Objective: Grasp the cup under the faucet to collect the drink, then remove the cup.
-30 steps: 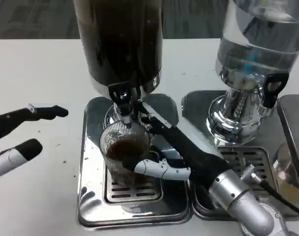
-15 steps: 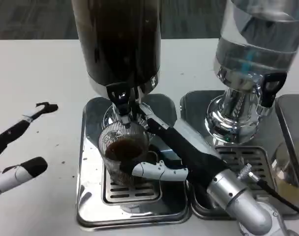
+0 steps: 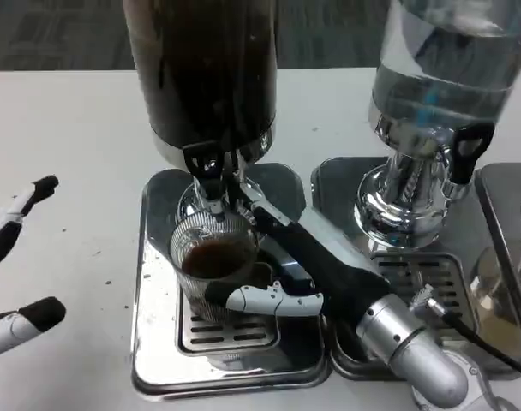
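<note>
no readable text, labels, brand names, numbers or signs appear anywhere in the head view. the dark drink dispenser (image 3: 205,77), the clear dispenser (image 3: 440,77) beside it, the ribbed cup (image 3: 211,265) and the metal drip trays (image 3: 158,342) carry no lettering that can be made out.
</note>
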